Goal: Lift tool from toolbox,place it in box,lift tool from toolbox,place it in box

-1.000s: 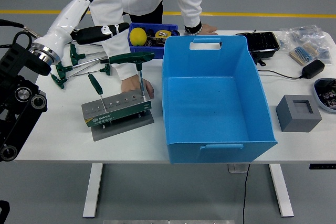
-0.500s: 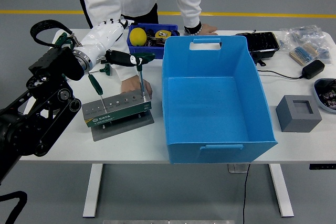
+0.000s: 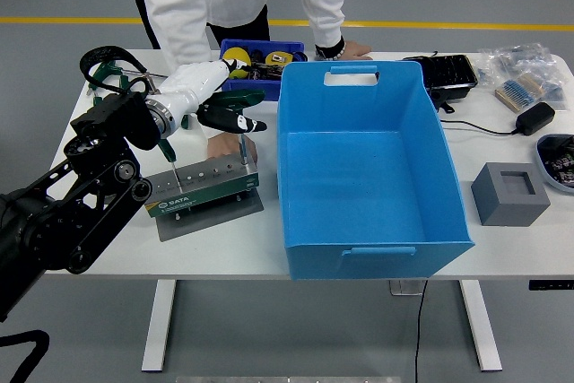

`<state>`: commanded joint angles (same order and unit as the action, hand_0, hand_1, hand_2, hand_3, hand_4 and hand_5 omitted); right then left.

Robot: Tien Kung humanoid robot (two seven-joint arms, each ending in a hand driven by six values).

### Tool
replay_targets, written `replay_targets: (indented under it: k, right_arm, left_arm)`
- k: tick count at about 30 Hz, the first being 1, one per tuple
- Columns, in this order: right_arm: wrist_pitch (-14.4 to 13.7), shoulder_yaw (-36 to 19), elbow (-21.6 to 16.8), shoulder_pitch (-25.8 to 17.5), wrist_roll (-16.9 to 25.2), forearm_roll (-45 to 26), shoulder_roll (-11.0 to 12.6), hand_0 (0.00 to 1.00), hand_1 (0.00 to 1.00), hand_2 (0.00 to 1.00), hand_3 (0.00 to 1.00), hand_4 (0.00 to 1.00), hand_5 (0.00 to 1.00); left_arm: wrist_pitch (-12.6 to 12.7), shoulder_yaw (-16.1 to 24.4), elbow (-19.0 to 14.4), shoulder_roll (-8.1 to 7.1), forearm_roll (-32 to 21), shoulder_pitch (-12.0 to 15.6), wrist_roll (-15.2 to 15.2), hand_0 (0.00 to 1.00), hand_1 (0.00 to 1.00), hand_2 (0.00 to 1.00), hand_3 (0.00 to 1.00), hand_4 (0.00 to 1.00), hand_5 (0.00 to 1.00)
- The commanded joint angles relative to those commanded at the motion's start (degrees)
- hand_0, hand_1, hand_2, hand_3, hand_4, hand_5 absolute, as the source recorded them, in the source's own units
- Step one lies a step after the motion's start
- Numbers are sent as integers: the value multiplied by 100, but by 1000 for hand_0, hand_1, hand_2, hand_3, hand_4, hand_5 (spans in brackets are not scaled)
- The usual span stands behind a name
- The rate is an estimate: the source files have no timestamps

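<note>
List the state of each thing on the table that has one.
Blue box: empty, upright.
T-handle tool: upright in the toolbox, left hand at its handle.
Person's hand: resting behind the toolbox.
Grey block: recess empty.

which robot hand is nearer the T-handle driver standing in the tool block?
Left. The left robot hand is at the T-handle driver in the tool block; the right one is out of view.
</note>
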<state>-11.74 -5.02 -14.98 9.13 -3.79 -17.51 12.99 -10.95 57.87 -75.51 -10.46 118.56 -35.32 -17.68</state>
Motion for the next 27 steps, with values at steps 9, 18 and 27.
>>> replay_targets:
  k: [9,18,27]
  right_arm:
    - [-14,18,0,5,8,-19,5,786,756,809,611,831,741]
    - [-37,26,6,-2,30,-31,8,785,755,805,607,831,742]
    - [-46,13,9,-11,42,-38,8,779,752,803,605,829,741]
  left_arm:
    - [-66,-521,168,-111,558,-288,-212,498,449,506,636,998,647]
    - [168,-678,301,-129,512,-335,-412,363,312,365,546,998,723]
    - [625,-827,505,-47,343,-334,-464,237,199,284,433,998,968]
